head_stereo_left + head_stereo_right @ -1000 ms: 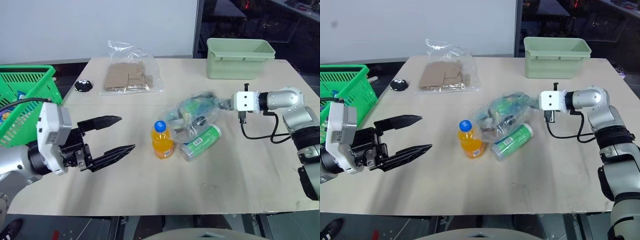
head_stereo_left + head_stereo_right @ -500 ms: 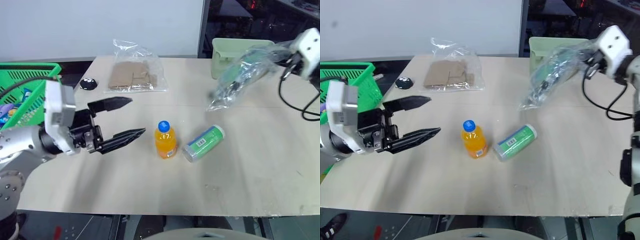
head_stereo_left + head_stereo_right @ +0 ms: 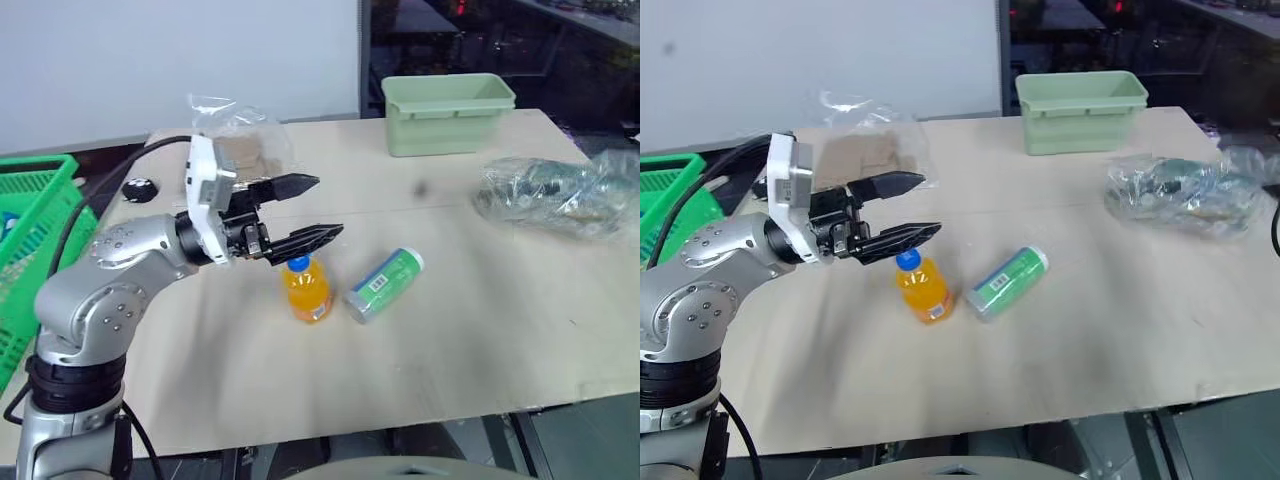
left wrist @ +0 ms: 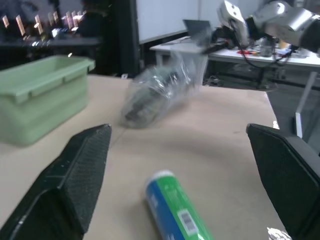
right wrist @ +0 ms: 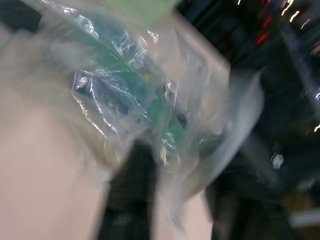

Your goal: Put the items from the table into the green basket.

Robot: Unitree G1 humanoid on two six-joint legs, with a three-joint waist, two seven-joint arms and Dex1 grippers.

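While I moved the left gripper [image 3: 305, 212], jaws spread wide, high over the table, not yet lined up on the orange-drink bottle [image 3: 305, 288] for a grasp, the green container [image 3: 384, 285] lay beside it; the clear bag [image 3: 555, 195] lay far right, right jaws' state unclear.

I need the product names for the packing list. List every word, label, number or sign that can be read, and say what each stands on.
No text can be read.
Green cylindrical container: a white label with a barcode and small print, too small to read.
Orange-drink bottle: print on its front, too blurred to read.
Clear bag: no lettering can be made out through the crinkled film.
Pale mint tub: no markings visible.
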